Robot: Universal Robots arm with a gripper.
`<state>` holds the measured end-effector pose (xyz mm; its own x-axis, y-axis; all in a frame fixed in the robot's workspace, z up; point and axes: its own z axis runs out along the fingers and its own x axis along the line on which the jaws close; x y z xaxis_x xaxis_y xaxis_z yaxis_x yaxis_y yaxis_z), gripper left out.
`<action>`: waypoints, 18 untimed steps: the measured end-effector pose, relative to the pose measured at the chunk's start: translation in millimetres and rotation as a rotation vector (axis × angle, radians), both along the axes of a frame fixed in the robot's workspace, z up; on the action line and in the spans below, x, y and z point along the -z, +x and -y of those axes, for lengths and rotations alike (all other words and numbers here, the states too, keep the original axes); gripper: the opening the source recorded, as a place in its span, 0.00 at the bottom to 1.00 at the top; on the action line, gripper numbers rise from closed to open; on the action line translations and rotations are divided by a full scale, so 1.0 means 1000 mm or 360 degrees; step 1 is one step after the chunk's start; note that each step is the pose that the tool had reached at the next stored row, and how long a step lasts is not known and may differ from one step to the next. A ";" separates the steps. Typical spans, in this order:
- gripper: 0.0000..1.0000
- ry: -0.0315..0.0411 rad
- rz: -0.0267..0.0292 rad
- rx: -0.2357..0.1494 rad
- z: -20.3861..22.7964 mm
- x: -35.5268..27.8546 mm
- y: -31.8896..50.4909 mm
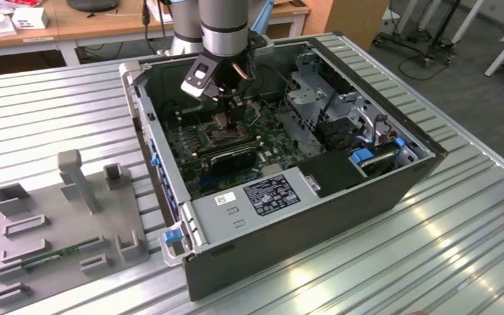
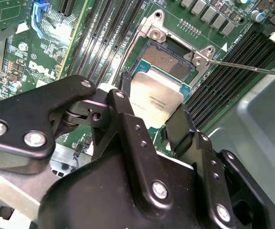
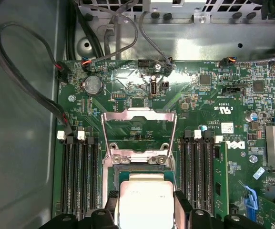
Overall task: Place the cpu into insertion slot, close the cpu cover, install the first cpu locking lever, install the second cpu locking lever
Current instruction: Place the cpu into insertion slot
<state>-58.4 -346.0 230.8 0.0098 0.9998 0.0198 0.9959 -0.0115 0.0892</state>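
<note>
Clamped on the cpu — gripper part open, one black finger on each of two opposite edges, silvery-tan top facing up in the second wrist view. Hanging over the near half of the insertion slot, far half of the dark contact field bare. Seated or just above it? Cannot tell. Off the slot's corner in that same view, a thin locking lever sticking out sideways.

Over to the first wrist view: same cpu, same grip. Past the slot's far edge, the cpu cover swung open, with green motherboard visible through its square window. Long black memory slots flanking the slot on both sides, and a round coin battery farther beyond the cover.

Pulling back to the exterior view — arm reaching straight down into the open computer case, right over the slot. Outside the case, well apart from the slot toward the exterior view's left, a gray fixture lying on the slatted metal table.
</note>
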 end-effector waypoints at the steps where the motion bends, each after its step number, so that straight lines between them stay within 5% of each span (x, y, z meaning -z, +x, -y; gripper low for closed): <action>1: 0.54 0.0000 0.00000 0.0000 0.0000 0.0000 0.0000; 18: 0.54 0.0000 -0.00001 0.0000 0.0000 0.0099 -0.0001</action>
